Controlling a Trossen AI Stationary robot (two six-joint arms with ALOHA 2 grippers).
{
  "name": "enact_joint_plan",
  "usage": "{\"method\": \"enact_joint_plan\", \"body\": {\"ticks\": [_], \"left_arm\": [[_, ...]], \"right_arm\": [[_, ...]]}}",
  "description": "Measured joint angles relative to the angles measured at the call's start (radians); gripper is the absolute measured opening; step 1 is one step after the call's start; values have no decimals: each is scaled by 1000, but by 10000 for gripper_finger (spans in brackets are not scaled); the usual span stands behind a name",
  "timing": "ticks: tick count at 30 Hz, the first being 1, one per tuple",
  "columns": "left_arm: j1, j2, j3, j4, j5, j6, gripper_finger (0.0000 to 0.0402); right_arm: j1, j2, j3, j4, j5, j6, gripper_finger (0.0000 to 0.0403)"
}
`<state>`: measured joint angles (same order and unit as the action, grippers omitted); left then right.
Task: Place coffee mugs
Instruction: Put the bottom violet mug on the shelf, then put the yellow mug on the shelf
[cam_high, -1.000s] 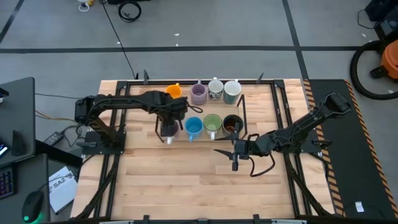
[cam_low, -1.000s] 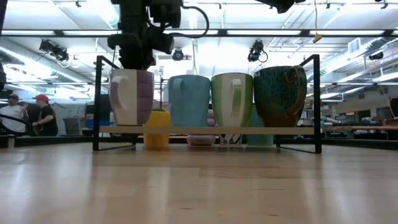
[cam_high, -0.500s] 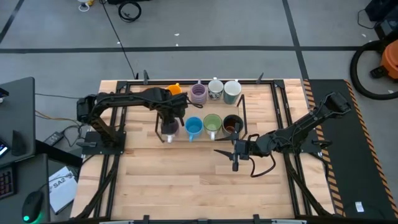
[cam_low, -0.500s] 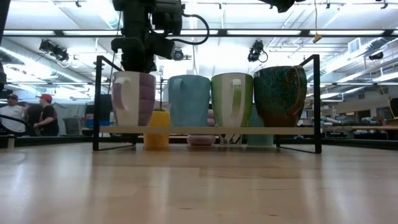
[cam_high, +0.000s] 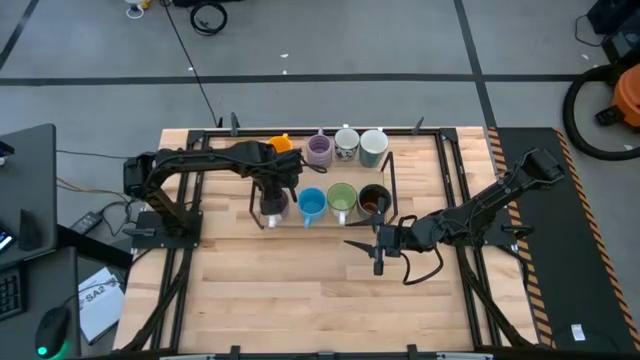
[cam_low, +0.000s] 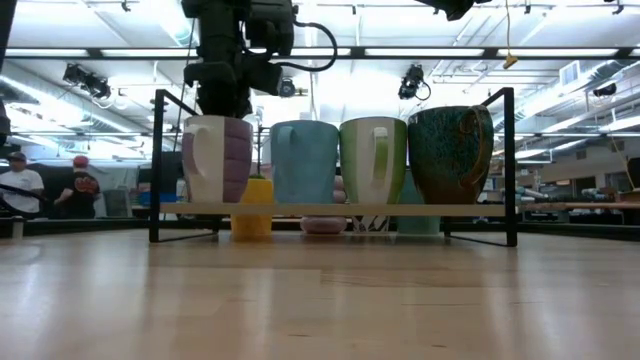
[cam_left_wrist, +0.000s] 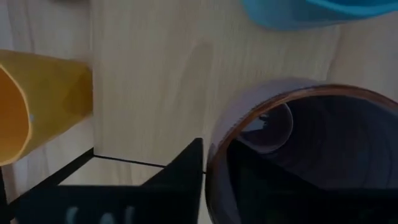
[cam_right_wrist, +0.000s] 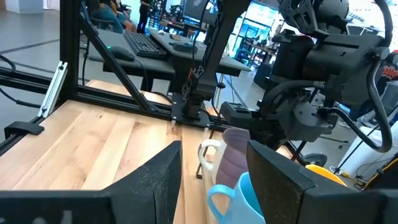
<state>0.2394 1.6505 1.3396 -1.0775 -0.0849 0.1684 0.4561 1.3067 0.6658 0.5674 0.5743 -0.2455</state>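
Since the earlier frames, the lavender mug (cam_low: 214, 158) has come down a touch onto the upper shelf of the black wire rack (cam_low: 160, 165), and our left gripper (cam_high: 271, 192) has begun to loosen on its rim. We see this mug at the left end of the front row, upright, just beside the blue mug (cam_low: 305, 162), with the light green mug (cam_low: 373, 160) and the dark brown-black mug (cam_low: 451, 154) filling out that row of 4. Behind them, on the far row, stand the orange mug (cam_high: 280, 147), a second lavender mug (cam_high: 319, 151), the white patterned mug (cam_high: 346, 145) and the pale grey-white mug (cam_high: 373, 147). Our left fingers straddle the lavender mug's rim from above, 1 inside and 1 outside; they look a little apart, and we cannot tell whether either pad keeps contact with the wall. Our right gripper (cam_high: 379, 252) waits high over the bare table (cam_high: 300, 290) in front of the rack, near the dark mug, fingers spread and holding nothing. We judge the step in hand to be the release of the last mug, with 4 now on the rack's shelf and the other 4 on the table behind, so the task looks nearly finished. Next, we think the left fingers need to open fully and lift straight up, clear of the rim, so the mug is not tipped or dragged against its blue neighbour.
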Motion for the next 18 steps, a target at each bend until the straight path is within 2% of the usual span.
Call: {"method": "enact_joint_plan", "body": {"ticks": [7, 18], "left_arm": [[-2, -1, 0, -1, -7, 0, 150], [-2, -1, 65, -53, -8, 1, 158]], "right_arm": [[0, 0, 0, 0, 0, 0, 185], [0, 0, 0, -1, 0, 0, 185]]}}
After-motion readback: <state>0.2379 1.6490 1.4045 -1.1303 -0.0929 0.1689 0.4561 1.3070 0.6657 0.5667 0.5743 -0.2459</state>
